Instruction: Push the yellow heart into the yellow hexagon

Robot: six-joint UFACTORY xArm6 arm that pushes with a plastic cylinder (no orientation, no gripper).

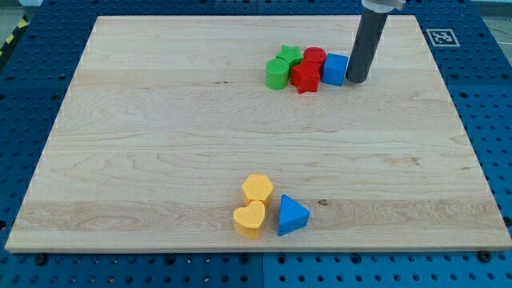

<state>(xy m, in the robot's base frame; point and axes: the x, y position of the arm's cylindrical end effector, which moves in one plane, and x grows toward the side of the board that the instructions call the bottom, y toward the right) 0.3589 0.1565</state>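
Camera view showed the wooden board lying on a blue perforated table, with two groups of blocks well apart. Near the view's bottom, the yellow heart sat touching the yellow hexagon just above it, and a blue triangular block lay just beside the heart on the view's right. Nothing stood between heart and hexagon.

Near the view's top, a second cluster was packed together: a green star, a green cylinder, a red cylinder, a red star-like block and a blue cube. My tip rested on the board at the cube's right side, touching it or just beside it; which, I could not tell. It was well apart from both yellow blocks.

The arm carried no hand, only the dark rod, so there was no grip to report. No containers showed on the board. A black-and-white marker sat at the table's upper right.
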